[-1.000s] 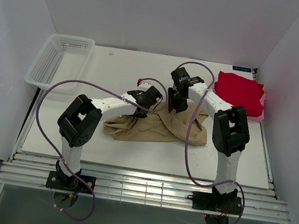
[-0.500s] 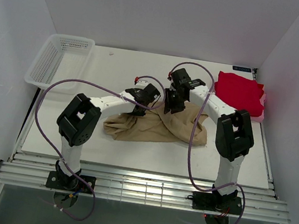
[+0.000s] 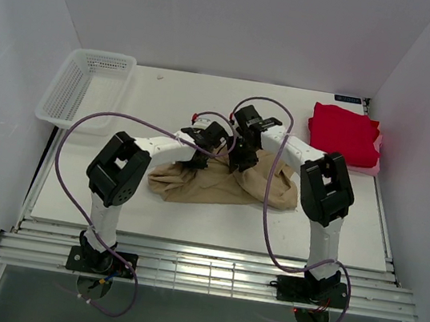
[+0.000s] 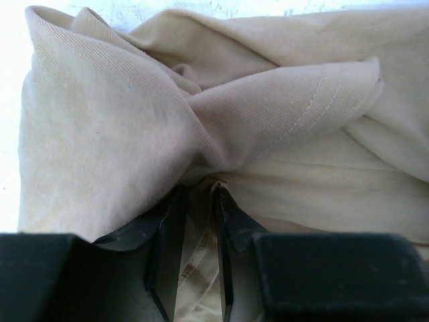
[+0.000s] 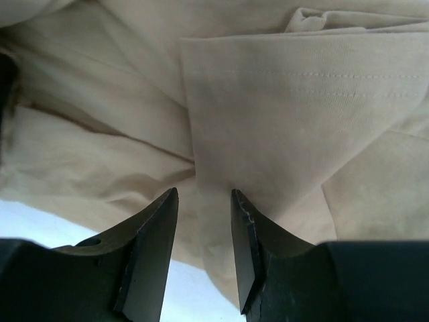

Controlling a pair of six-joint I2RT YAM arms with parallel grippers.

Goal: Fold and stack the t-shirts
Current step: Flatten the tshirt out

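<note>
The tan t-shirt (image 3: 211, 186) lies crumpled in the middle of the table, and both grippers are down on its upper edge. My left gripper (image 3: 200, 152) (image 4: 200, 193) is closing on a bunched fold of it, with a hem strip running between the narrow jaws and creases (image 4: 268, 114) fanning out from the pinch. My right gripper (image 3: 239, 163) (image 5: 203, 196) stands open just to its right, jaws apart over a hemmed fold of the same shirt (image 5: 268, 100), not squeezing it. The red t-shirt (image 3: 347, 135) lies folded at the back right, away from both grippers.
A white mesh basket (image 3: 85, 85) sits at the back left corner of the white table (image 3: 169, 89). White walls close in the back and both sides. Purple cables loop off both arms above the tan cloth.
My right gripper has moved left and down toward the left gripper, and the shirt's raised upper edge has bunched leftward. The left jaws have narrowed onto the cloth.
</note>
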